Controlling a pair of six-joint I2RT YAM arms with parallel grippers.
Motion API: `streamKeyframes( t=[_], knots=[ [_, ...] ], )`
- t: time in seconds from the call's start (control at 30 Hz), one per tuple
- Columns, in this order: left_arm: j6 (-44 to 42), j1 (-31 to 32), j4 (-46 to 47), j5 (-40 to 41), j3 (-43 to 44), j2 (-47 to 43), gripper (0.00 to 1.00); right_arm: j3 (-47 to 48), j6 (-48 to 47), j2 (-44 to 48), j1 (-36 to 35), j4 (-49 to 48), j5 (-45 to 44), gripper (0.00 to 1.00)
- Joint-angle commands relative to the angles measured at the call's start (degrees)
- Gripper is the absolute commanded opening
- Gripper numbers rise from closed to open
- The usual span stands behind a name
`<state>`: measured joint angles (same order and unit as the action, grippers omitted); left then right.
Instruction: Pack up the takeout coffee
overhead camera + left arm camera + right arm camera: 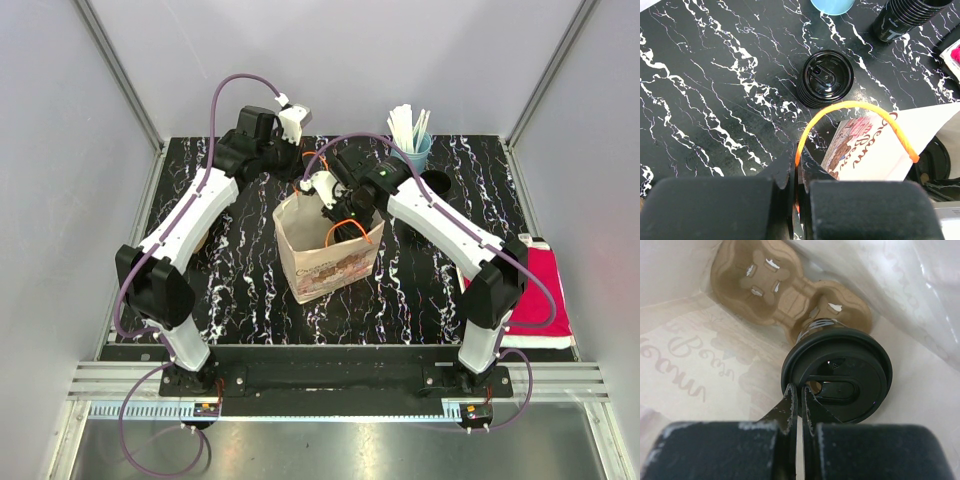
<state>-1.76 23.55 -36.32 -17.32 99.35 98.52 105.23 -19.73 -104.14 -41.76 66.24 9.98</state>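
A printed paper bag (328, 262) stands open in the middle of the table. My left gripper (798, 154) is shut on the bag's orange handle (850, 106) at the bag's far side (300, 170). My right gripper (800, 392) reaches down into the bag (338, 215) and is shut on the rim of the black lid (840, 372) of a coffee cup. The cup sits in one pocket of a brown cardboard carrier (780, 282) on the bag's floor. The cup's body is partly hidden under its lid.
A stack of black lids (826, 78) lies behind the bag. A stack of black cups (905, 17) stands upright at the back right. A blue cup (411, 150) holds white sticks. A red cloth (538, 288) lies at the right edge.
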Motion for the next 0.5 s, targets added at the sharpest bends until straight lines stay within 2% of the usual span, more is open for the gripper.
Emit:
streamKeyframes(
  t=[0.0, 0.47],
  knots=[
    [0.5, -0.4, 2.7, -0.7, 0.7, -1.7, 0.0, -0.6, -0.8, 0.3, -0.5, -2.3, -0.8, 0.0],
    [0.6, -0.2, 2.7, -1.4, 0.6, -1.8, 0.0, -1.5, -0.7, 1.0, -0.7, -4.9, -0.4, 0.0]
  ],
)
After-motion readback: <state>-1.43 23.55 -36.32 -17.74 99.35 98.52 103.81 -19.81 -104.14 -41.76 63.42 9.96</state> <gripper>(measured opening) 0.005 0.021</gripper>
